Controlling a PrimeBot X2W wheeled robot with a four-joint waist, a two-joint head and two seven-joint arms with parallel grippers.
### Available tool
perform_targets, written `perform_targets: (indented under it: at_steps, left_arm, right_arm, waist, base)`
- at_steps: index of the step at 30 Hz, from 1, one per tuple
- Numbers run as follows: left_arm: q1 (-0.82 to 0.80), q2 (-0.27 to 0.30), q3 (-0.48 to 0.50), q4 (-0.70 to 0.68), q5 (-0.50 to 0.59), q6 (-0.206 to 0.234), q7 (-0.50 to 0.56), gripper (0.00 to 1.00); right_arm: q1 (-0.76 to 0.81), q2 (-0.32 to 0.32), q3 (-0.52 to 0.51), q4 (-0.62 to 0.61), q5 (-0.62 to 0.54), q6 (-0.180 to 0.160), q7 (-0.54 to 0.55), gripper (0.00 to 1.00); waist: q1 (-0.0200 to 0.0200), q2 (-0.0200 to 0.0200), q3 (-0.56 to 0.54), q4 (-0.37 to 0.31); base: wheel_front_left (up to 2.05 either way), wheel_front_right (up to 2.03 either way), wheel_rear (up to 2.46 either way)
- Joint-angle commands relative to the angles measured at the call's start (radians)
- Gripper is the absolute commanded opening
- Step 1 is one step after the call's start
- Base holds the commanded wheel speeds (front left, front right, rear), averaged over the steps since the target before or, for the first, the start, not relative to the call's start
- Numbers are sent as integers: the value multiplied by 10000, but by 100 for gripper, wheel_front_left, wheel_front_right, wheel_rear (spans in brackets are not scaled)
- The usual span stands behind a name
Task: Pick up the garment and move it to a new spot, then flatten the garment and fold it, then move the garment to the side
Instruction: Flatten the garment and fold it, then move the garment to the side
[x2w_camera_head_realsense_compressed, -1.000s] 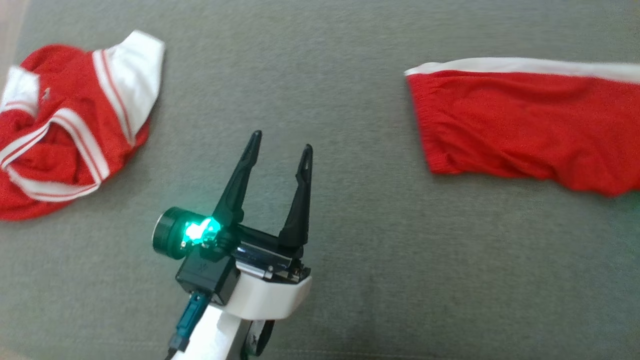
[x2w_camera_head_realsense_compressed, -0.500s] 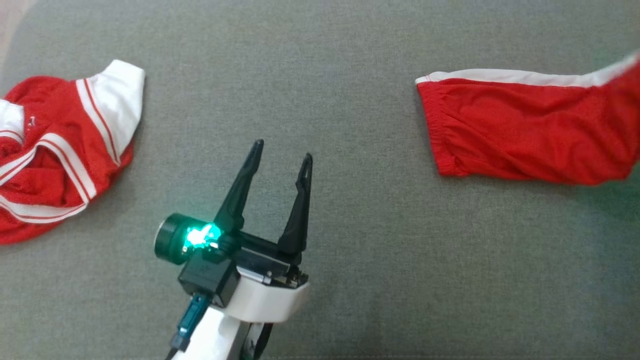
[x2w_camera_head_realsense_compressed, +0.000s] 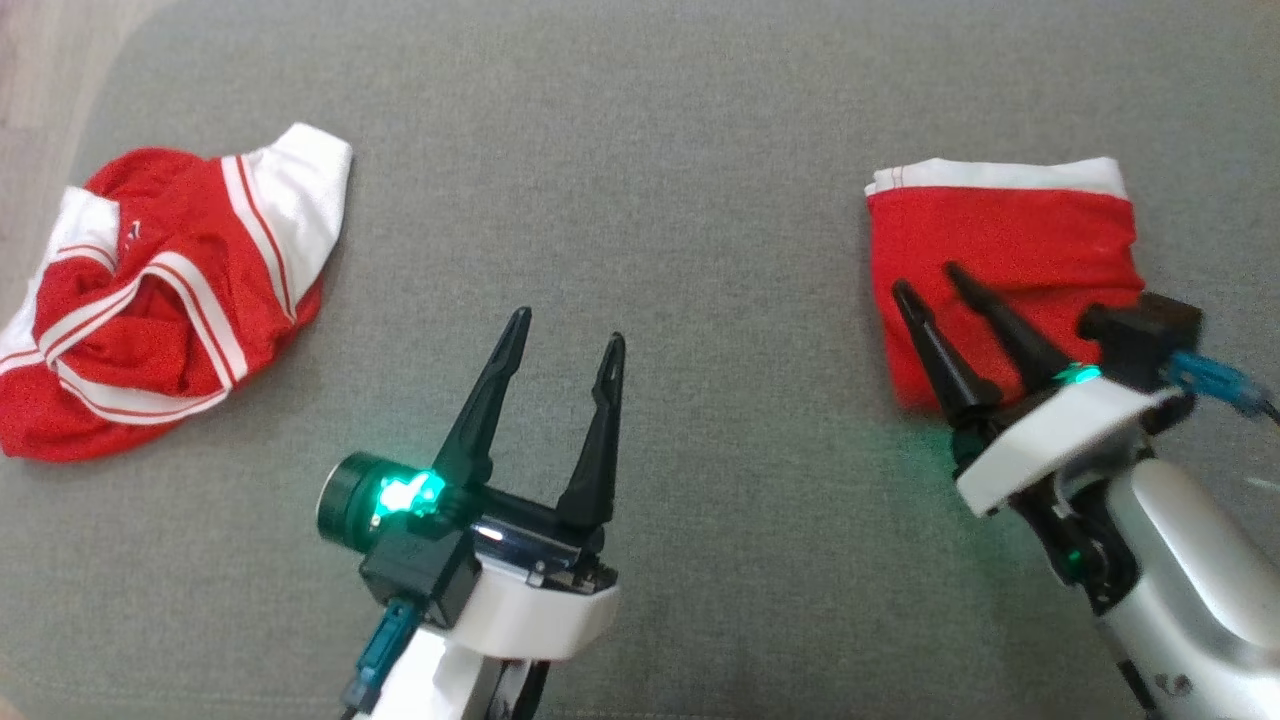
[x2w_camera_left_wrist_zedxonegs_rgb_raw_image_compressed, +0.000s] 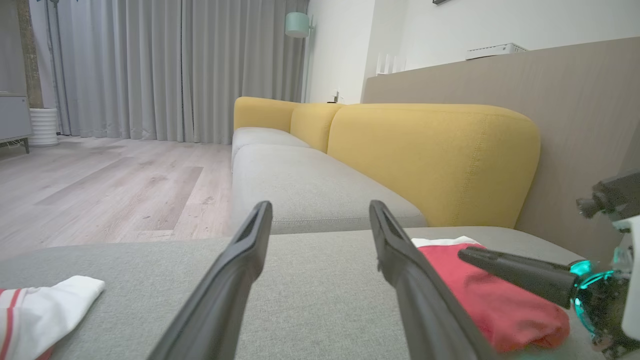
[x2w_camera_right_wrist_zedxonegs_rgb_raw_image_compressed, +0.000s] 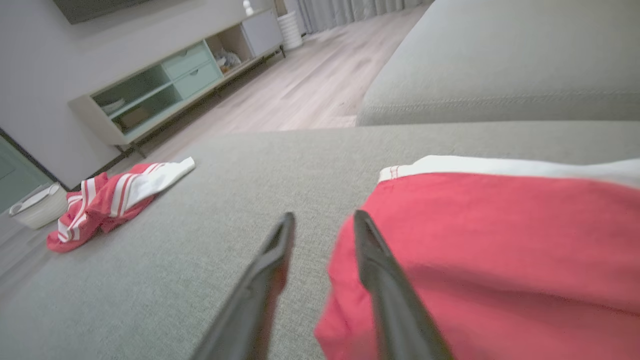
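**Head view, with both wrist views.** The garment (x2w_camera_head_realsense_compressed: 1000, 250), red with a white band along its far edge, lies on the right part of the grey sofa seat (x2w_camera_head_realsense_compressed: 650, 150). It forms a compact, roughly square stack with doubled edges, so the fold appears to be complete. The step left would be moving it to the side.

**Right claw** (x2w_camera_head_realsense_compressed: 925, 277). It is poised over the near-left corner of the garment, fingers pointing across the red cloth. The jaws stand narrowly apart. In the right wrist view one finger lies over the cloth and the other over the bare seat, and no fabric can be seen pinched between them. This straddling of the edge suits either letting go of a corner or taking a fresh hold there; which of the two cannot be told.

**Left claw** (x2w_camera_head_realsense_compressed: 568, 326). It is wide open, holds nothing, and hangs over the bare middle of the seat, well apart from the garment. There it probably stays clear of the right arm's work while remaining near enough to help.

**Second garment** (x2w_camera_head_realsense_compressed: 150, 300). This crumpled red piece with white stripes lies at the far left of the seat, well apart from both claws. It leaves the middle free as working space.
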Motion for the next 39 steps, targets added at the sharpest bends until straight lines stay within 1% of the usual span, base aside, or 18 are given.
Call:
perform_targets:
  at_steps: [1, 5, 8, 11, 13, 16, 17, 20, 26, 31, 39]
  left_arm:
    - [79, 12, 383, -276, -1, 69, -42, 100]
    - [395, 12, 620, -71, 39, 150, -42, 100]
    - [706, 12, 828, 38, -38, 290, -42, 100]
    - [1079, 12, 1064, 133, 18, 495, -42, 100]
    - [1390, 12, 1261, 116, 95, 752, -42, 100]
    - [1849, 12, 1480, 33, 106, 1132, -42, 100]
    - [1849, 12, 1480, 33, 106, 1132, -42, 100]
    - [2172, 12, 1488, 52, 265, 1223, -42, 100]
    - [2522, 12, 1594, 476, 343, 1449, -42, 100]
    - [2540, 12, 1749, 803, 319, 1627, -42, 100]
    - [2511, 12, 1876, 971, 348, 1600, -42, 100]
  right_arm:
    - [104, -43, -308, -507, -232, 67, -537, 100]
    - [980, 219, -1160, -472, -651, 67, -1918, 100]
    - [1694, 375, -1813, -254, -1041, 67, -2534, 100]
    - [2409, 568, -2393, -81, -1528, 67, -2710, 100]
    - [2845, 804, -2919, -269, -2034, 67, -2721, 100]
    - [3517, 1155, -3319, -711, -2828, 67, -2725, 100]
    - [3517, 1155, -3319, -711, -2828, 67, -2725, 100]
    - [4053, 1448, -3490, -1043, -3367, 67, -2727, 100]
    - [4573, 1988, -3694, -1233, -3957, 67, -2728, 100]
    - [4698, 2164, -3782, -1194, -4112, 67, -2729, 100]
    - [4721, 2243, -3789, -1134, -4141, 67, -2729, 100]
  waist:
    - [-1, 0, -244, -17]
    - [-1, 0, -814, -131]
    - [-1, 0, -1296, -244]
    - [-1, 0, -1853, -362]
    - [-1, 0, -2195, -445]
    - [-1, 0, -2517, -519]
    - [-1, 0, -2517, -519]
    - [-1, 0, -2715, -525]
    - [-1, 0, -2866, -503]
    - [-1, 0, -2910, -453]
    - [-1, 0, -2926, -440]
  base:
    - [0, 0, 0]
    - [0, 0, 0]
    - [0, 0, 0]
    - [0, 0, 0]
    - [0, 0, 0]
    - [0, 0, 0]
    - [0, 0, 0]
    - [0, 0, 0]
    - [0, 0, 0]
    - [0, 0, 0]
    - [0, 0, 0]
